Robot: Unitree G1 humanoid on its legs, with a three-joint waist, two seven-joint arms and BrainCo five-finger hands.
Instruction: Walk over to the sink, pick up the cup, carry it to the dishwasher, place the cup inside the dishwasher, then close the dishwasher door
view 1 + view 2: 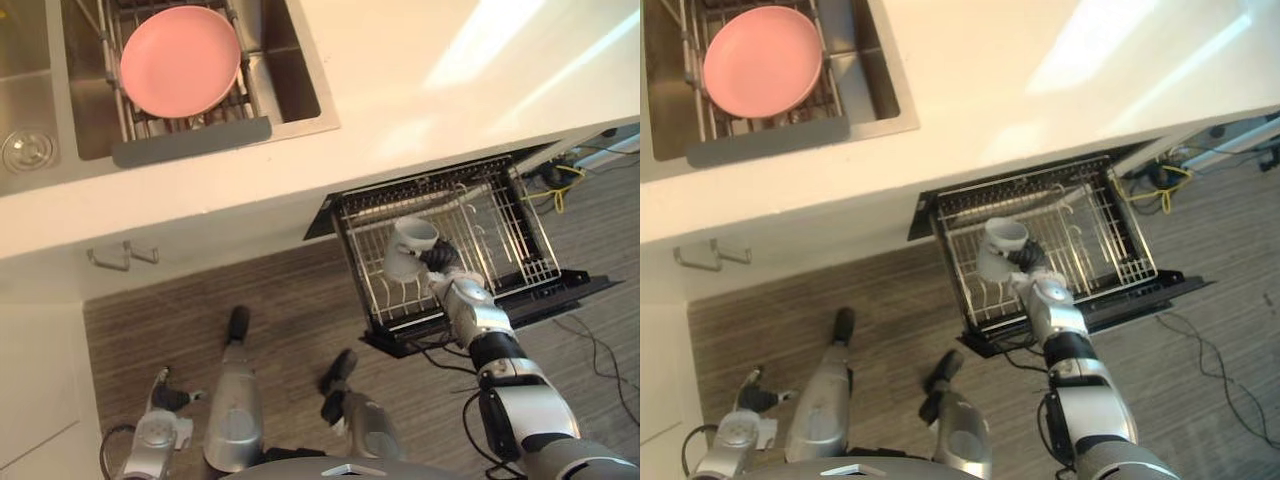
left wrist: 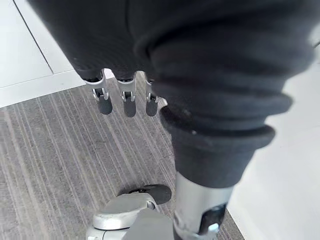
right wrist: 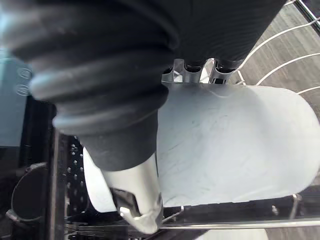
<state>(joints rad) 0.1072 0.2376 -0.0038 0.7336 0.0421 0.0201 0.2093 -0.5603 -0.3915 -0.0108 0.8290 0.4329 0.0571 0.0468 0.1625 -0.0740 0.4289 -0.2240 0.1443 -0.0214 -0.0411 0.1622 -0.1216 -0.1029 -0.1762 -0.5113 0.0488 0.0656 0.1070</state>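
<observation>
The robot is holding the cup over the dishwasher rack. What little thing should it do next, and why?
Probably lower the cup into the rack, then let go. The right hand is curled round the cup above the pulled-out wire rack, and the cup does not look settled among the wires yet. The left hand hangs idle.
</observation>
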